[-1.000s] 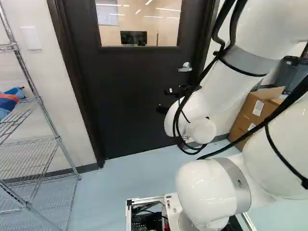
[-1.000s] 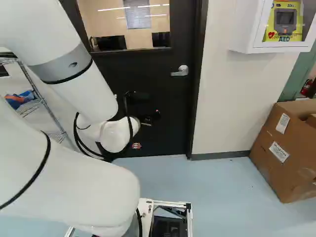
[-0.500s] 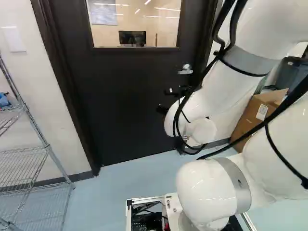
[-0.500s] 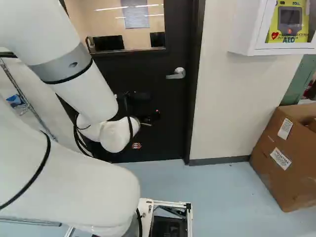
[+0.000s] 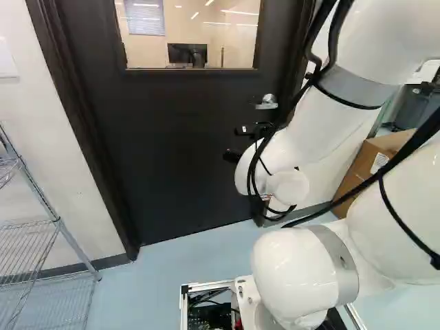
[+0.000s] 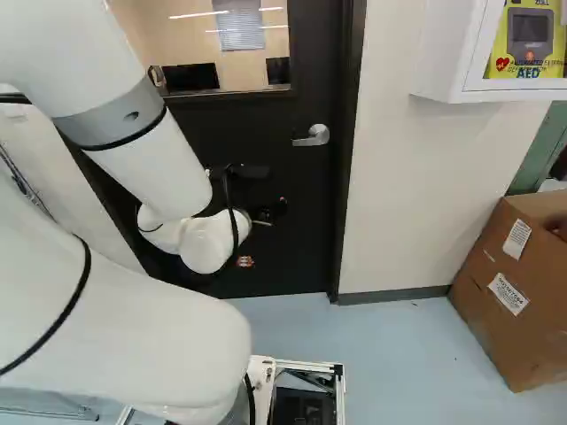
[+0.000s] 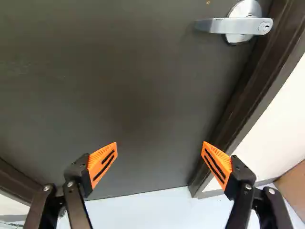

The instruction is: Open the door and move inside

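Ahead of the wide-open gripper (image 7: 160, 153), the lever (image 7: 212, 25) sits off-centre, perhaps out of reach, so align before pressing down.

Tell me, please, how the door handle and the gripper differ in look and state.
The handle is one silver lever; the gripper has two dark, orange-tipped jaws. The handle is fixed to the door; the gripper is carried by the arm, its jaws wide apart. Both are on this side of the door.
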